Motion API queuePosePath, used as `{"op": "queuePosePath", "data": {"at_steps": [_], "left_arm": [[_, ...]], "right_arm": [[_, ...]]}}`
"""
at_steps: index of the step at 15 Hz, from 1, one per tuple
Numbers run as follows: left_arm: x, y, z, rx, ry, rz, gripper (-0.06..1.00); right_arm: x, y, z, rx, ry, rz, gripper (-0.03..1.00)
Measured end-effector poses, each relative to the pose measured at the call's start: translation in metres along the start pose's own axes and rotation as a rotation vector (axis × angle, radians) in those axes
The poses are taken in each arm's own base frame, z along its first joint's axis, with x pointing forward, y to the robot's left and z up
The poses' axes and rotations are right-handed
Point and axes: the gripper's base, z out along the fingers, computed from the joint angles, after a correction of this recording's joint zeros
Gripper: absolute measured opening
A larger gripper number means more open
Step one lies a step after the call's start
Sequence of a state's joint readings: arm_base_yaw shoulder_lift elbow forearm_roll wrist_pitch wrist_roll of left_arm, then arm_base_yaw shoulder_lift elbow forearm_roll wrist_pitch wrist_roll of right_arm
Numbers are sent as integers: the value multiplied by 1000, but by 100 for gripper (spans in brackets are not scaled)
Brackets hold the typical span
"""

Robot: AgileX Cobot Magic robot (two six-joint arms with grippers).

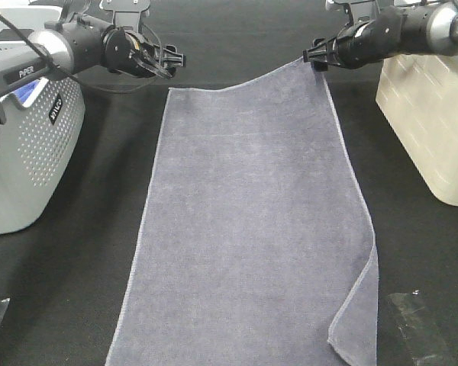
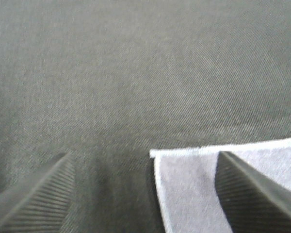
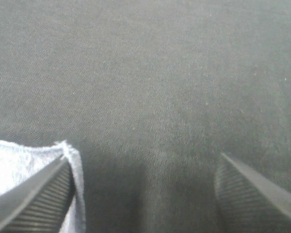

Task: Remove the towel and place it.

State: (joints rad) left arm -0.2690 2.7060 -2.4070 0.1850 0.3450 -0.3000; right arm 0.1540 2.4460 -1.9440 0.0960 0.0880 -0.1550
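The grey-lavender towel (image 1: 252, 221) lies spread flat along the black table, its near right corner folded over. My left gripper (image 1: 170, 62) hovers open just past the far left corner. In the left wrist view the towel's corner (image 2: 189, 189) lies between the left gripper's (image 2: 144, 154) spread fingers (image 2: 34, 204), one of which is over the cloth. My right gripper (image 1: 317, 59) is open at the far right corner, which stands slightly raised. In the right wrist view that towel corner (image 3: 19, 165) rests against one finger (image 3: 39, 194) of the right gripper (image 3: 143, 158).
A grey perforated basket (image 1: 30, 152) with a blue cloth (image 1: 27, 91) inside stands at the left. A cream container (image 1: 431, 122) stands at the right. Clear plastic pieces (image 1: 416, 324) lie at the near corners of the black table (image 1: 76, 290).
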Motion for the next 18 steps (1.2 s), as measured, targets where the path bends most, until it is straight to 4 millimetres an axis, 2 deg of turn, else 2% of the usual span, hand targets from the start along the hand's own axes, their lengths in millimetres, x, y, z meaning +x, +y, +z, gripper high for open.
{"op": "queuePosePath", "data": {"at_steps": [4,7,9,16,17,18], "left_arm": [[-10,0,-9,-7,17,-9,77],[-24,-1,-21,-12,16,-13,78],[-22,-1,-22,-13,50,-33,78],[-16,0,-23,-24,122,-52,78],[-16,0,-23,-24,122,-52,78],[-16,0,-23,-24,122,-53,78]], "right_arm": [[-8,0,-9,-5,17,-1,76],[-9,1,-14,-13,61,-1,86],[-7,1,-15,-17,84,-1,87],[-14,1,-24,-20,108,-11,89],[-15,2,-25,-21,113,-25,87],[-15,6,-26,-23,119,-48,79]]}}
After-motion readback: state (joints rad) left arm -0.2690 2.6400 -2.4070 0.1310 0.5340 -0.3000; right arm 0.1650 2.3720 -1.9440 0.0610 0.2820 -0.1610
